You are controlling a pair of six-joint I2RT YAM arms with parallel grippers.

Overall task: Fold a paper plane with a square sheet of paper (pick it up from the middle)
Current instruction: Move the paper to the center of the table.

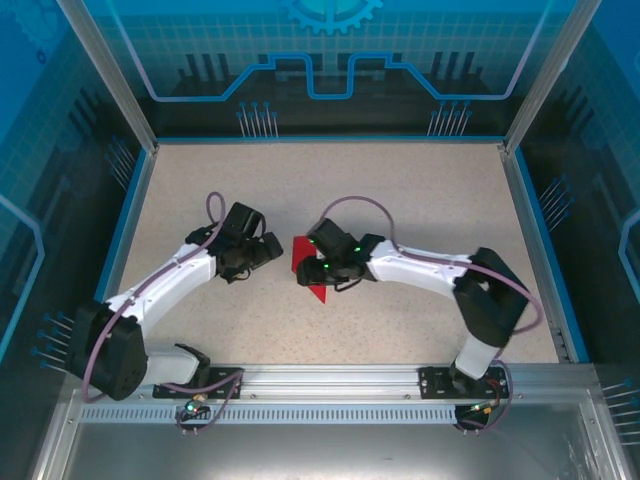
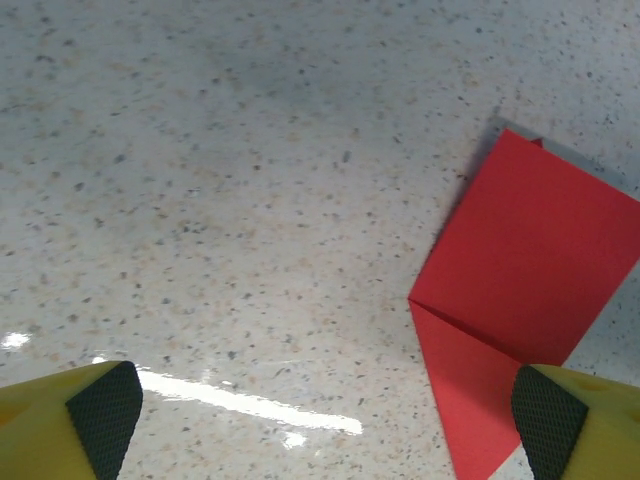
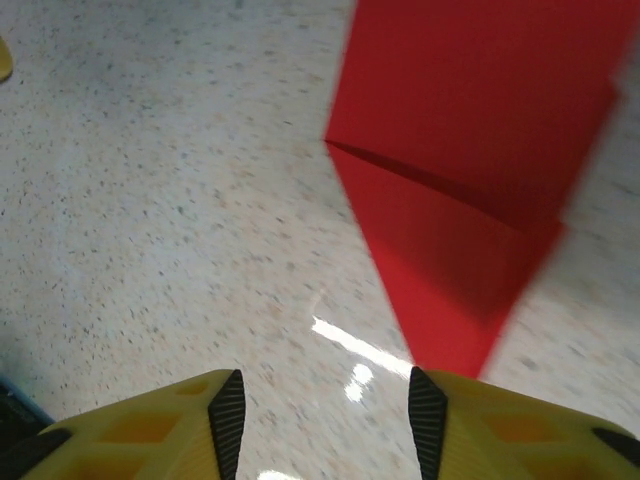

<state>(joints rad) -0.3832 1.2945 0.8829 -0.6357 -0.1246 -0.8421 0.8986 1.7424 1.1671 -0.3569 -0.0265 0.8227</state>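
Note:
The red sheet of paper (image 1: 299, 256) lies flat on the table between the two grippers, partly folded, with a diagonal crease and a pointed near end (image 1: 317, 293). My left gripper (image 1: 268, 250) stands just left of it, jaws wide open. In the left wrist view the paper (image 2: 530, 250) lies to the right, its lower part reaching under the right pad (image 2: 548, 420), and bare table lies between the fingers of the left gripper (image 2: 325, 415). My right gripper (image 1: 322, 266) hovers over the paper's right side. In its wrist view the right gripper (image 3: 320, 420) is open over bare table, the paper (image 3: 470, 150) ahead, its tip by the right pad (image 3: 428, 415).
The speckled beige table (image 1: 400, 190) is walled by blue-edged clear panels (image 1: 330, 60) at the back and sides. A metal rail (image 1: 330, 385) carrying both arm bases runs along the near edge.

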